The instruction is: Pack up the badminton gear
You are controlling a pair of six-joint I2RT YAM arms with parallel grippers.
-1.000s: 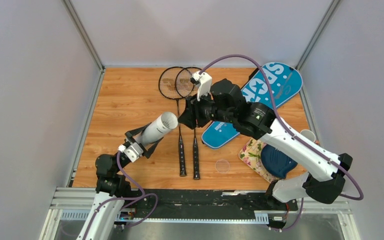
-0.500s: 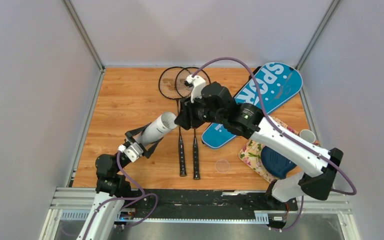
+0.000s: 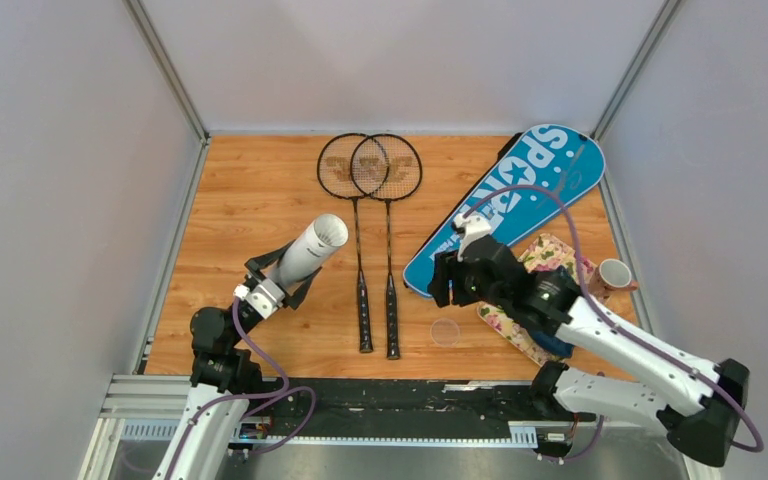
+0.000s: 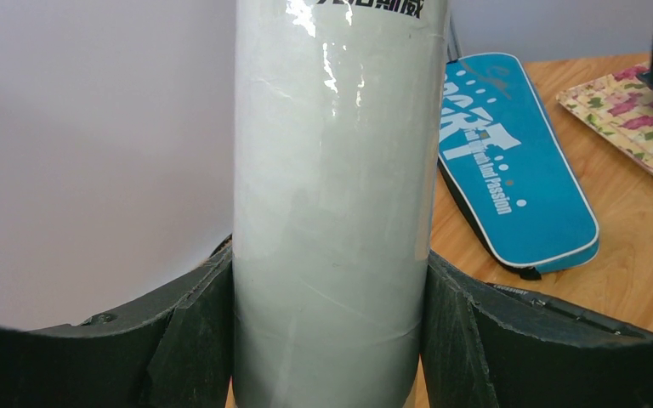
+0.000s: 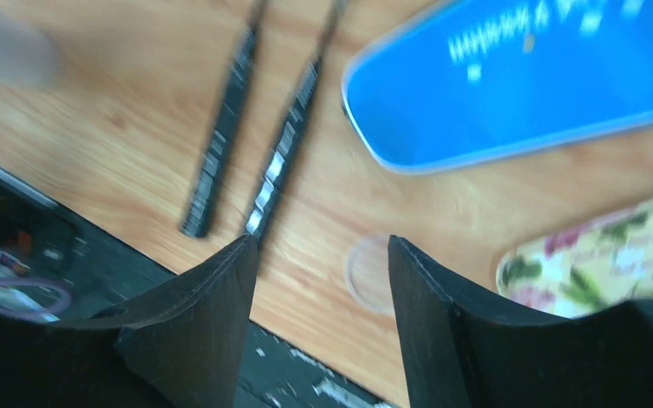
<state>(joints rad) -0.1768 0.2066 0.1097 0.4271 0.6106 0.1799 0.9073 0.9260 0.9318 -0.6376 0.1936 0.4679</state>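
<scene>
While the left gripper (image 3: pixel 282 275) clamped the white tube (image 3: pixel 312 248) at eight o'clock, the right gripper (image 5: pixel 323 246) hung open near a clear disc (image 5: pixel 367 274) at five o'clock, probably the cap to grasp next.

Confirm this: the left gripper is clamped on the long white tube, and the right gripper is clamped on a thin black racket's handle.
One part is wrong. The left gripper is shut on the long white tube, but the right gripper grips nothing: the right wrist view shows its jaws open above the wooden table, with the two thin black rackets lying apart from it.
</scene>
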